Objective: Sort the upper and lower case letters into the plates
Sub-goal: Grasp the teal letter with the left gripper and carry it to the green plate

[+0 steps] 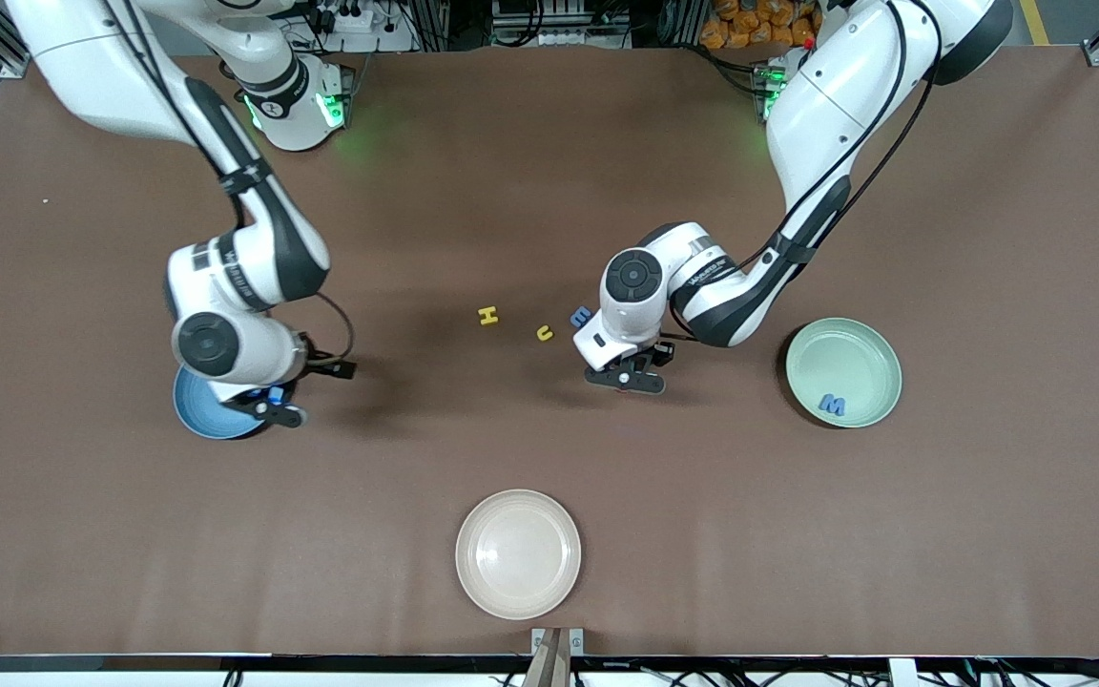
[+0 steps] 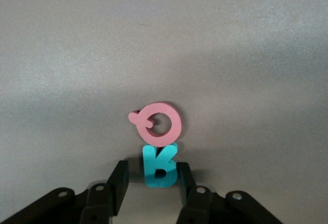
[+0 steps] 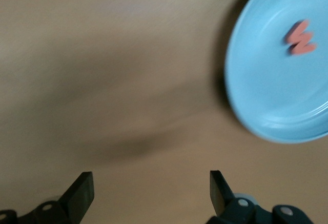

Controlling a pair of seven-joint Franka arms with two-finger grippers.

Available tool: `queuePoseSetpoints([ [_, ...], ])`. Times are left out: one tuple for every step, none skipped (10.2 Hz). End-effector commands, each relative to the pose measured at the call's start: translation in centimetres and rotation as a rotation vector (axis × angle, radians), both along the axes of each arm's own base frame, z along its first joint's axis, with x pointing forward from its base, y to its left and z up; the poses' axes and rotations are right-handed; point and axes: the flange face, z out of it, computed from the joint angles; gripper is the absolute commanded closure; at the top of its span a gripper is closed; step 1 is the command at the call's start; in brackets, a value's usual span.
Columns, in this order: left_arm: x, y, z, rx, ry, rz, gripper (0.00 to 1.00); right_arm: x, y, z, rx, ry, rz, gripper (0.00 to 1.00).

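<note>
Nearest the camera sits the cream plate (image 1: pixel 518 553), bare, and nobody's bothering it. Up the table, the left gripper (image 1: pixel 628 379) is down at the table mid-way along, its fingers (image 2: pixel 119 182) either side of a teal letter (image 2: pixel 160 166) and closing in on it, a pink letter (image 2: pixel 159 123) touching that one's end. Just beside the left arm's wrist lie a blue letter (image 1: pixel 579 316), a yellow u (image 1: pixel 545 332) and a yellow H (image 1: pixel 487 316). Toward the left arm's end, the green plate (image 1: pixel 857 348) holds a blue M (image 1: pixel 833 405). Over at the right arm's end, the right gripper (image 1: pixel 275 406) hangs over the rim of the blue plate (image 1: pixel 201 408), jaws spread wide and empty, with a red letter (image 3: pixel 301 38) lying in that plate.
</note>
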Motion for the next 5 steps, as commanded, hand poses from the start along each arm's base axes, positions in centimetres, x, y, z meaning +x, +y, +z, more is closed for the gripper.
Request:
queuePoseSetpoints([
  [0.6, 0.2, -0.9, 0.000, -0.004, 0.024, 0.60, -1.5, 3.5, 0.8, -0.003, -0.014, -0.052, 0.00],
  [0.6, 0.3, -1.0, -0.001, -0.003, 0.027, 0.60, -1.9, 4.5, 0.8, -0.001, -0.011, -0.058, 0.00],
  [0.7, 0.2, -1.0, -0.010, -0.007, 0.028, 0.60, -2.3, 5.5, 0.9, 0.007, -0.009, -0.044, 0.00],
  [0.8, 0.3, -1.2, -0.012, -0.007, 0.031, 0.67, -2.6, 6.1, 0.8, 0.010, -0.006, -0.035, 0.00],
  [0.8, 0.3, -1.2, -0.012, -0.007, 0.032, 0.80, -3.1, 7.3, 0.7, 0.010, -0.004, -0.044, 0.00],
])
